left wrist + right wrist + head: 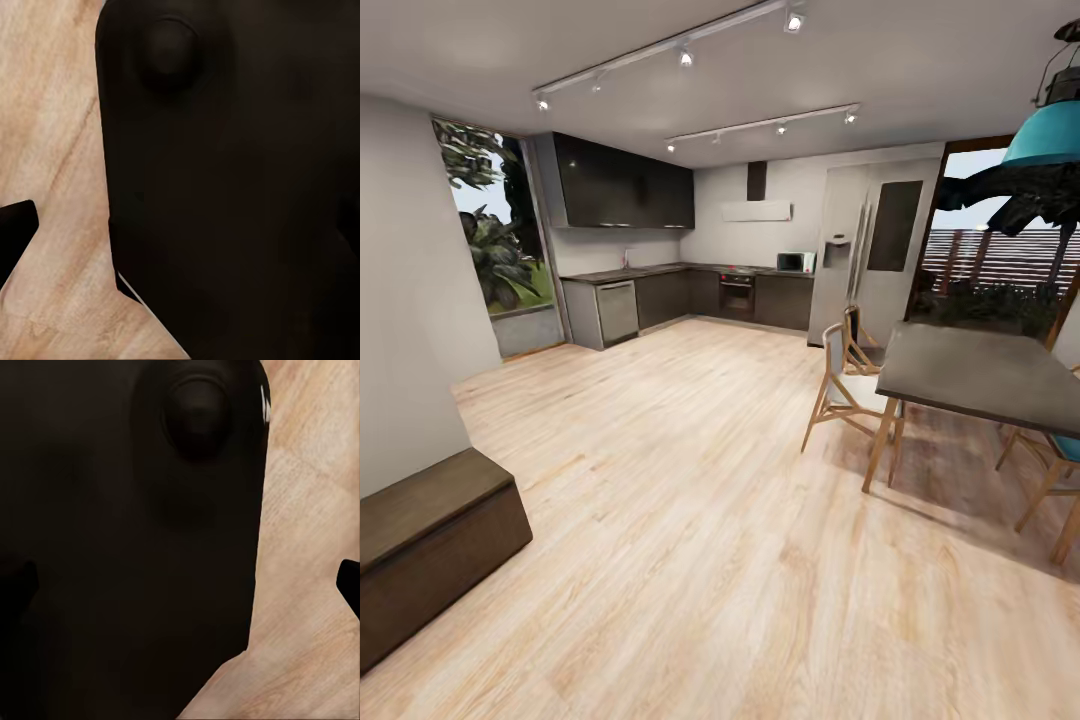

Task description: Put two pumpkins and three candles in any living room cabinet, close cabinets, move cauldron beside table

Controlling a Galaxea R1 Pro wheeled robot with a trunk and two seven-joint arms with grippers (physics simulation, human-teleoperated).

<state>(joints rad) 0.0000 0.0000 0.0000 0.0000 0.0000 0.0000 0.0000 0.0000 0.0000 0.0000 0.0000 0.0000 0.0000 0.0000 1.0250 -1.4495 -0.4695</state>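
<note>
Through both wrist cameras I see a dark rounded part of my robot's body close against each lens.

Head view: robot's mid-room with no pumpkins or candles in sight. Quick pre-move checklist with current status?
1. Floor ahead free of obstacles: ok, the wood floor lies bare toward the kitchen.
2. Clearance from the dining table and the chair on the right side: ok, both stand off the centre path.
3. Low brown cabinet by the left wall closed: ok, its top and room-facing side look shut.
4. Pumpkins, candles, cauldron located: not ok, none found yet.
5. Grippers empty: cannot tell, both wrist views show dark robot body over floor.
</note>
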